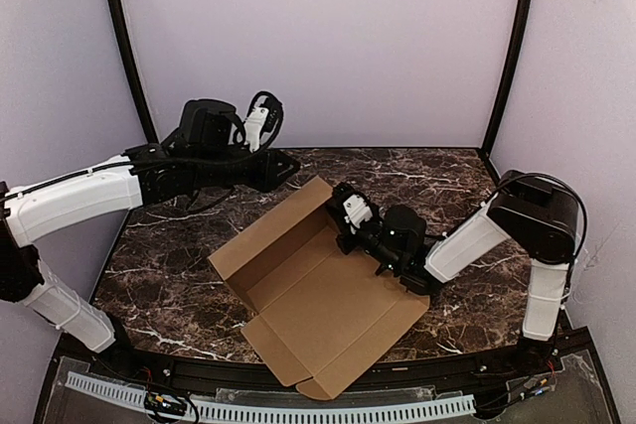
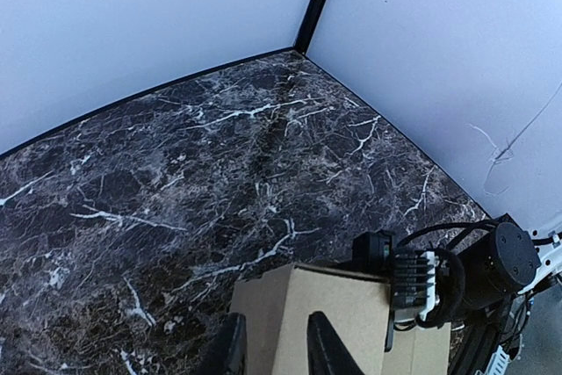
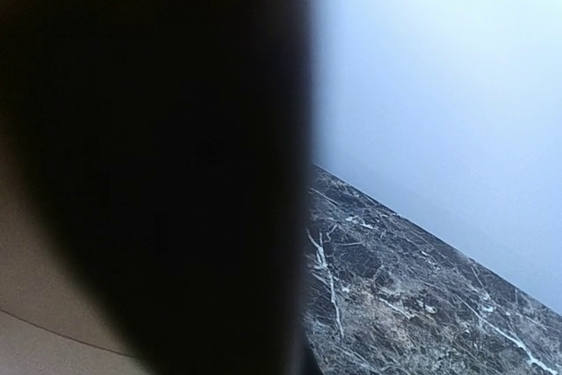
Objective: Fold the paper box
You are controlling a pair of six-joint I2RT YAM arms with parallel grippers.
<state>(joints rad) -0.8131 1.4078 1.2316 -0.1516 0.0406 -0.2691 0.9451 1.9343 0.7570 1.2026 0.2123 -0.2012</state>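
The paper box point(image 1: 318, 295) is a brown cardboard sheet lying in the middle of the table, partly folded, with its far side wall raised. My right gripper point(image 1: 344, 228) sits at the right end of that raised wall and seems closed on a flap there. The right wrist view is mostly blocked by a dark blurred shape, with a strip of cardboard point(image 3: 35, 340) at the bottom left. My left gripper point(image 1: 288, 168) hovers at the box's far corner. In the left wrist view its two fingers point(image 2: 327, 350) stand apart over the cardboard corner point(image 2: 351, 305), holding nothing.
The dark marble table point(image 1: 179, 275) is enclosed by pale walls, with black corner posts point(image 1: 124, 47) at the back. The right arm's wrist point(image 2: 496, 261) and its cables show beside the box in the left wrist view. A cable track point(image 1: 298, 409) runs along the near edge.
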